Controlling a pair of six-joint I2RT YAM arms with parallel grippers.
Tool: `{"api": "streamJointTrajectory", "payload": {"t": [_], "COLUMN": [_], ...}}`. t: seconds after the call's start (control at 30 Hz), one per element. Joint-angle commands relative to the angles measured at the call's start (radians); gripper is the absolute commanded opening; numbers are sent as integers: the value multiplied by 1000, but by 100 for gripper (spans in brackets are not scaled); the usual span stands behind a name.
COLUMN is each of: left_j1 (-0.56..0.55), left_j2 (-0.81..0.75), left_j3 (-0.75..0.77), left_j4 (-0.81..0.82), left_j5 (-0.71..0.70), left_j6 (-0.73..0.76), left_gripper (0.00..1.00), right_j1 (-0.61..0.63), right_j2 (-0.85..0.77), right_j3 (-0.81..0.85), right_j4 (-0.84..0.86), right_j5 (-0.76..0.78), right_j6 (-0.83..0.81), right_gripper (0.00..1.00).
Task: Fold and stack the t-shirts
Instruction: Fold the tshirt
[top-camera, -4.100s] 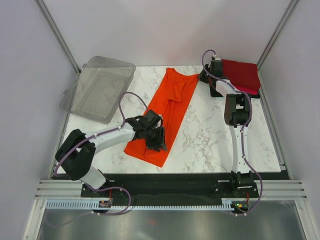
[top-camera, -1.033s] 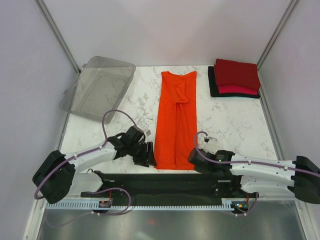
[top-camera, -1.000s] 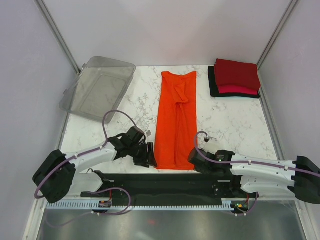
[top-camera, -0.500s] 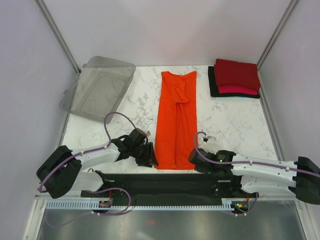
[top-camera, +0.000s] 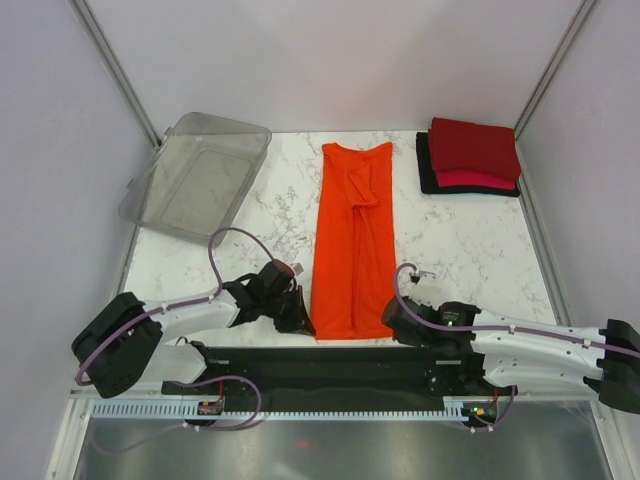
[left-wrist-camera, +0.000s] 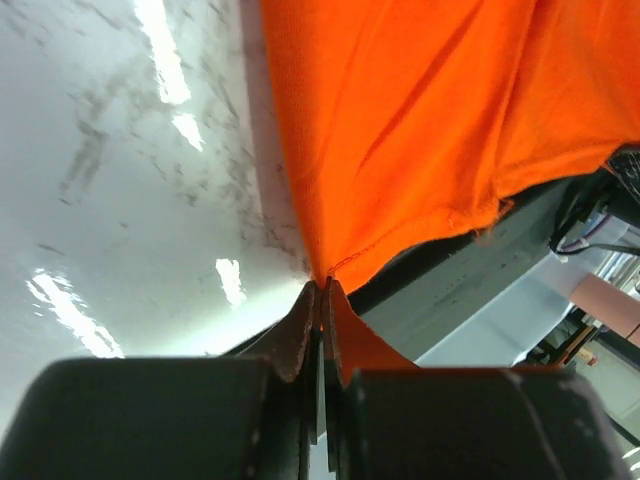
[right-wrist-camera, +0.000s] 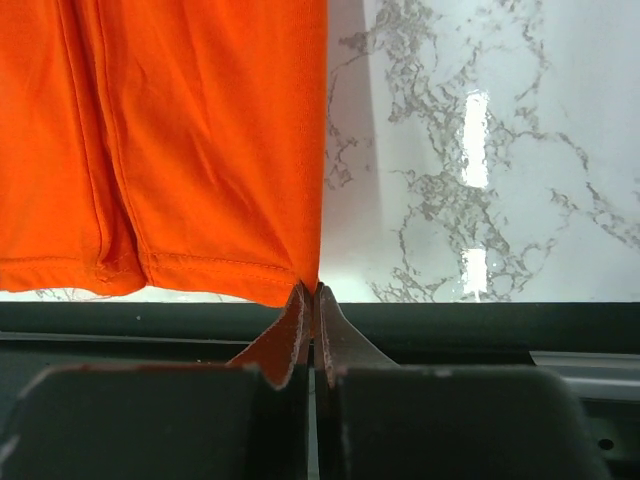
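Marble table (top-camera: 460, 250) fills mid frame. Orange t-shirt (top-camera: 352, 240) lies flat in a long strip down the centre, hem at the lower edge. Clear bin (top-camera: 195, 178) upper left. Folded shirts (top-camera: 472, 155), dark red on pinkish-red on black, stacked upper right. Left gripper (left-wrist-camera: 320, 288) pinched on the hem's lower-left corner; right gripper (right-wrist-camera: 311, 292) pinched on its lower-right corner.

A clear plastic bin (top-camera: 197, 177) lies at the far-left corner of the white marbled tabletop (top-camera: 450, 235); a black strip (top-camera: 330, 358) borders the near edge.
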Motion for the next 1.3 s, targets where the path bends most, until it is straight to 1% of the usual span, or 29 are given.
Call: {"api": "streamJointTrajectory", "payload": {"t": [0.0,0.17,0.27,0.33,0.37,0.43,0.47,0.5,0.53,0.57,0.6,0.67,0.7,0.73,0.77,0.83,0.87,0.9,1.03,1.17,1.27], "left_j1": [-39,-119,-116,-84,-70,-27,-14,-4,19,35,48,88,104,140,160,208,220,231,276,311,326], "left_j2": [-68,-101,-82,-50,-36,-1,8,19,34,66,86,120,150,166,184,229,247,266,393,513,574], "left_j3": [2,11,22,54,66,103,117,149,166,189,238,293,342,362,382,446,471,526,657,793,844], "left_j4": [8,0,6,-18,-20,-23,-23,-21,-27,-32,-41,-79,-89,-95,-100,-103,-110,-124,-141,-166,-172], "left_j5": [-11,-20,-43,-40,-31,-5,6,7,7,23,29,29,8,4,23,26,23,18,-11,19,26], "left_j6": [-59,-118,-71,-40,-33,-20,-15,-9,5,16,28,68,78,94,100,129,141,157,239,258,279], "left_gripper": [2,2,2,2,2,2,2,2,2,2,2,2,2,2,2,2,2,2,2,2,2], "right_j1": [4,4,4,-19,-34,-94,-122,-189,-227,-263,-322,-372,-413,-433,-453,-501,-513,-541,-613,-691,-734], "right_j2": [-22,1,16,42,76,111,149,170,188,225,246,300,320,340,384,433,479,499,582,674,730], "right_j3": [29,43,64,92,127,161,187,196,208,234,253,315,334,354,397,443,489,509,593,695,758], "right_j4": [-57,-62,-57,-60,-56,-43,-10,13,38,84,98,128,139,147,162,170,168,168,176,184,188], "right_j5": [26,-11,18,41,46,61,60,47,26,-30,-51,-103,-118,-131,-153,-158,-152,-149,-170,-177,-203], "right_j6": [-23,-75,-123,-160,-217,-281,-352,-400,-437,-515,-544,-601,-647,-672,-695,-761,-776,-795,-874,-925,-957], "right_gripper": [0,0,0,0,0,0,0,0,0,0,0,0,0,0,0,0,0,0,0,0,0]}}
